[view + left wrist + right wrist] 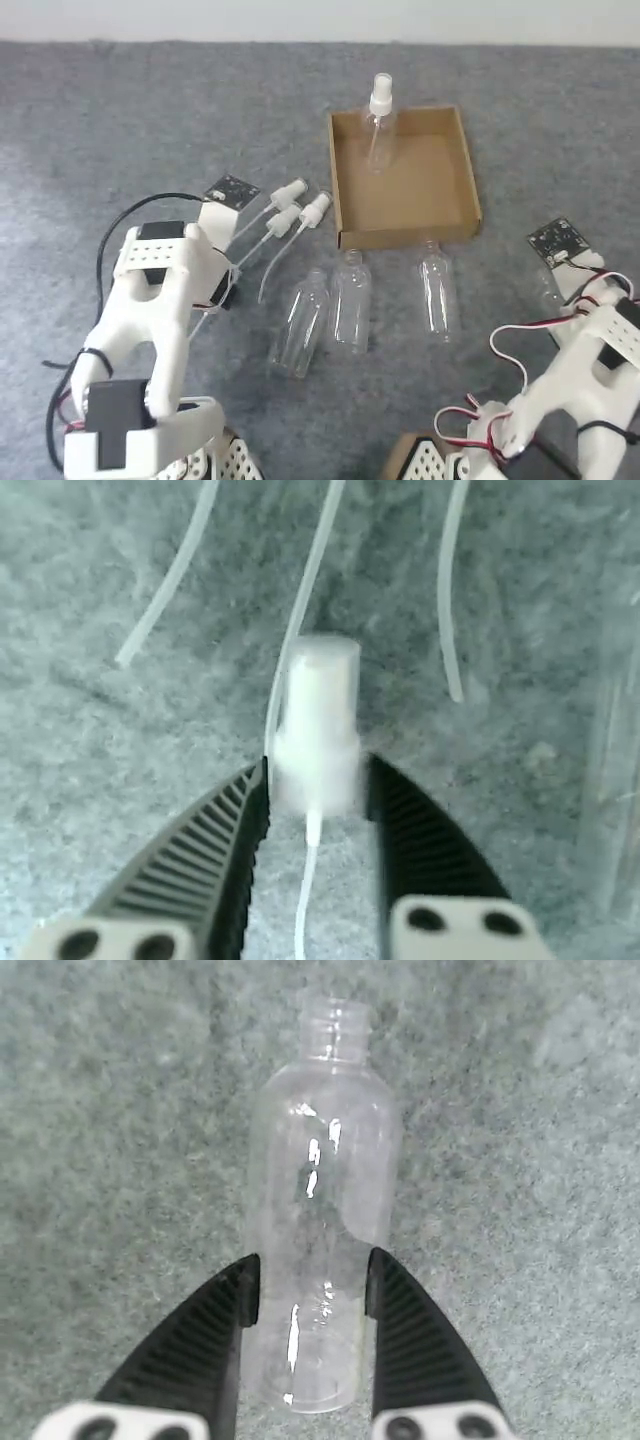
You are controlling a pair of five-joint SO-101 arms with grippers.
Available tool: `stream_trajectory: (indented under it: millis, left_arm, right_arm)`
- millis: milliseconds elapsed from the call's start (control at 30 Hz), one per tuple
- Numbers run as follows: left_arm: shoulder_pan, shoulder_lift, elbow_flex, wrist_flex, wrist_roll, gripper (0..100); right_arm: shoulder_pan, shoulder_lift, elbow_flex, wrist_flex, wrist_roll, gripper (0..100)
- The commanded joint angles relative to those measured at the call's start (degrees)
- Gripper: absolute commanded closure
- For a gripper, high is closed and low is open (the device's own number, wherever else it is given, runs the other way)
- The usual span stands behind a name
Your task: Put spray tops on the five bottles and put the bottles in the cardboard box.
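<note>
Non-task stuff you've got: grey fuzzy-covered worktop (pixel 100 120), running under the left hand (pixel 315 775) and right hand (pixel 312 1265) alike. Pale wall strip (pixel 300 18) beyond its far edge, well past both hands.

SURFACE: grey felt-like mat (pixel 150 120), coarse fibre texture, covers the whole work area | BACKDROP: pale plain strip (pixel 300 20) along far edge | LIGHT: even, diffuse, soft shadows

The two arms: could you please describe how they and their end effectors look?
Both arms are blocky white plastic with black servo motors. The left arm trails a looped black cable; the right arm carries red, white and black wires. The left end effector and right end effector have black fingers with ribbed inner faces on white bases with screw holes.
</note>
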Motion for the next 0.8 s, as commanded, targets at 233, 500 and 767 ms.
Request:
stream_trajectory:
  millis: [233,500,767]
  left_arm:
    - [0.18,-0.26,-12.88,6.07,-0.09,79]
    - [0.44,0.0,-9.27,-0.09,-0.09,79]
    - [7.82,0.0,-0.31,-9.23,5.36,79]
  right_arm:
    - [1.89,1.19,6.51,2.51,0.79,98.7]
    - [1.89,0.92,6.51,2.68,0.79,98.7]
    - [2.15,0.92,7.47,2.77,0.53,87.9]
